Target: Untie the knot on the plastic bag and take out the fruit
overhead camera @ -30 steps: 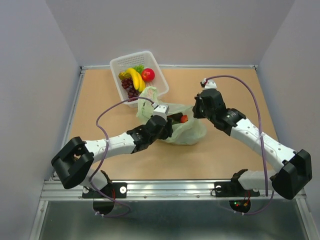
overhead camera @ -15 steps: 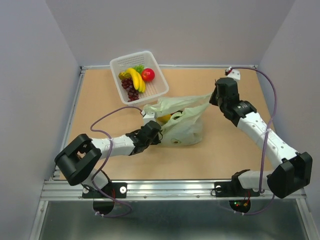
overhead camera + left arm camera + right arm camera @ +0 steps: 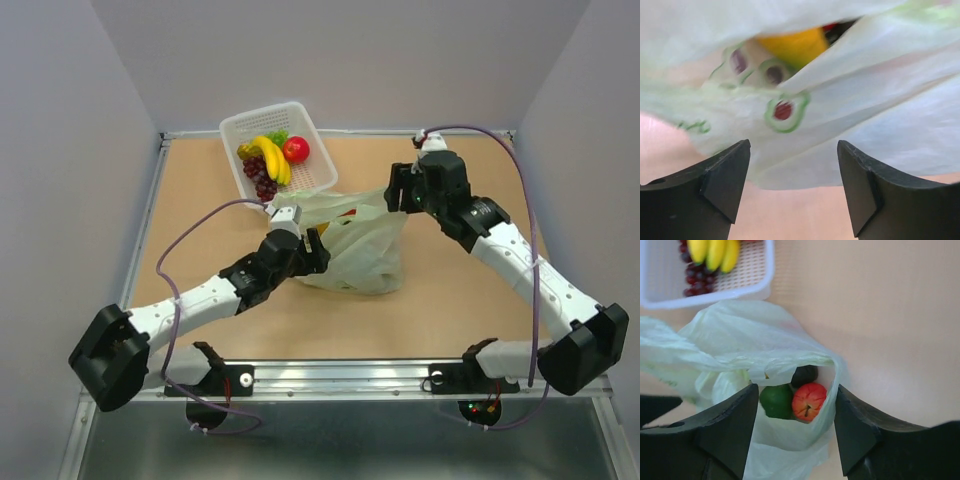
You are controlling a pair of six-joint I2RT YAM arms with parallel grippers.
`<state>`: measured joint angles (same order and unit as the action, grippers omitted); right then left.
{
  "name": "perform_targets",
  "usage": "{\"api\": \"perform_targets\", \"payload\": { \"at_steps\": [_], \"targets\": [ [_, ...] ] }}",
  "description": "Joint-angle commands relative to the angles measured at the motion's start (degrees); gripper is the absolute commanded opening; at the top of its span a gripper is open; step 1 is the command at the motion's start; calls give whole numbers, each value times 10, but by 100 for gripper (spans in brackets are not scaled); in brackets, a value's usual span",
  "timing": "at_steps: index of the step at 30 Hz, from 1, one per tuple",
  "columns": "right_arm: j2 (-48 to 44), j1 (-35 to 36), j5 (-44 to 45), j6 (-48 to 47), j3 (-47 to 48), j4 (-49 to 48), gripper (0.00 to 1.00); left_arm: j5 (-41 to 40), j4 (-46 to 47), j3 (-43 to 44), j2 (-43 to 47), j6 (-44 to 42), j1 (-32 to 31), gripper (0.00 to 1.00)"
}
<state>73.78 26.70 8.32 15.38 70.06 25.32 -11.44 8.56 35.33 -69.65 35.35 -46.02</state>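
The plastic bag (image 3: 358, 262) is found mid-table, just in front of the white basket (image 3: 262, 112), with its mouth gaping. The left gripper (image 3: 792, 150) and right gripper (image 3: 796, 390) are both spread wide, and nothing is held. It is advised that the rim be pinned by one claw while the fruit (image 3: 808, 401), seen inside the mouth, is lifted out singly.

one plastic bag (image 3: 360, 258), with four pieces showing inside it: one green fruit (image 3: 776, 401), one red fruit (image 3: 809, 401), one dark fruit (image 3: 804, 374), one yellow fruit (image 3: 792, 46). one white basket (image 3: 240, 125), holding one banana bunch (image 3: 270, 155), one grape bunch (image 3: 260, 178), one round red piece (image 3: 295, 150) and one leafy green bit (image 3: 279, 136).
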Motion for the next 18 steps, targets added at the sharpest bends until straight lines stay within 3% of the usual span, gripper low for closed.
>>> {"api": "perform_targets", "payload": {
  "at_steps": [1,4,8,10,13,15,18],
  "targets": [
    [-33,69,-13,-75,48,22,65,42,8,54,68,-41,-3,83],
    [-28,124,14,-91,62,21,65,32,-19,88,96,-49,-3,83],
    [-12,142,50,-98,88,21,65,2,-32,108,73,-65,5,78],
    [-10,142,97,-100,96,20,69,7,-38,122,47,-66,15,78],
    [-11,141,143,-105,111,22,82,20,-34,133,23,-70,30,78],
    [-18,142,132,-111,125,24,87,27,-31,143,15,-71,43,78],
    [-21,142,11,-125,144,23,88,50,-21,156,7,-74,57,78]
  ]
}}
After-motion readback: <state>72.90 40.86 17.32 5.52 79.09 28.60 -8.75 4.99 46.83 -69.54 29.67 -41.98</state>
